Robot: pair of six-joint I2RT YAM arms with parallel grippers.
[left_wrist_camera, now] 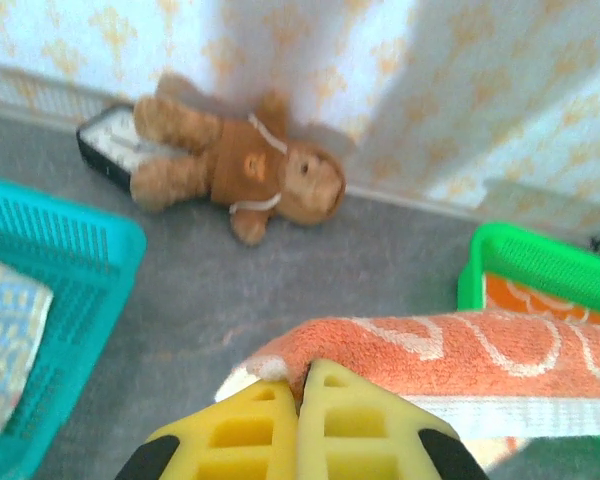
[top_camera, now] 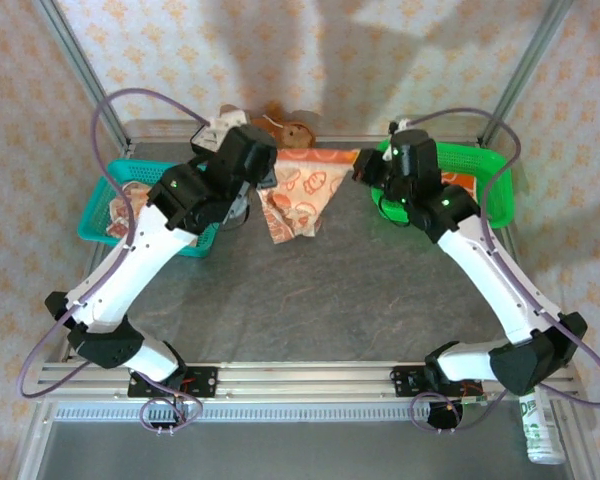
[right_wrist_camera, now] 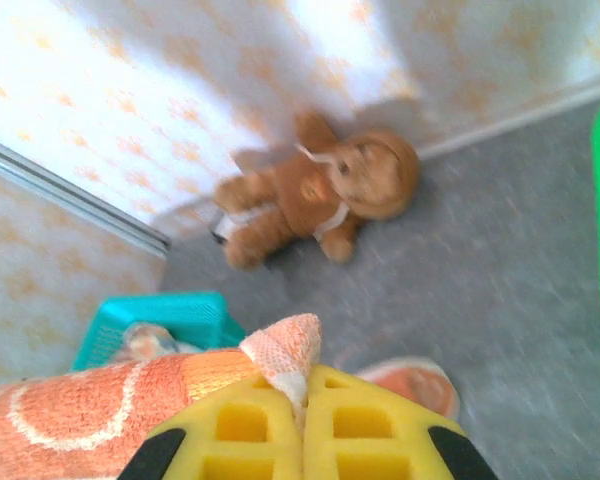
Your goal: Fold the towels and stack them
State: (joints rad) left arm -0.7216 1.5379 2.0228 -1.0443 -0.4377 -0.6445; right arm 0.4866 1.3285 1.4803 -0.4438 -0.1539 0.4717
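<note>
An orange-and-cream patterned towel [top_camera: 298,195] hangs stretched between my two grippers above the back of the table. My left gripper [top_camera: 264,172] is shut on one top corner, where the yellow fingers [left_wrist_camera: 302,385] pinch the orange cloth [left_wrist_camera: 460,350]. The right gripper [top_camera: 361,168] pinches the other corner [right_wrist_camera: 288,352], its jaws [right_wrist_camera: 305,395] shut on it. A cream towel with coloured lettering [left_wrist_camera: 10,335] lies in the teal basket [left_wrist_camera: 75,255]. Another orange towel [left_wrist_camera: 525,298] lies in the green basket [left_wrist_camera: 525,262].
A brown teddy bear [top_camera: 283,125] lies against the back wall, behind the held towel. The teal basket [top_camera: 98,215] stands at the left and the green basket [top_camera: 497,185] at the right. A bottle [top_camera: 543,435] lies beyond the near right edge.
</note>
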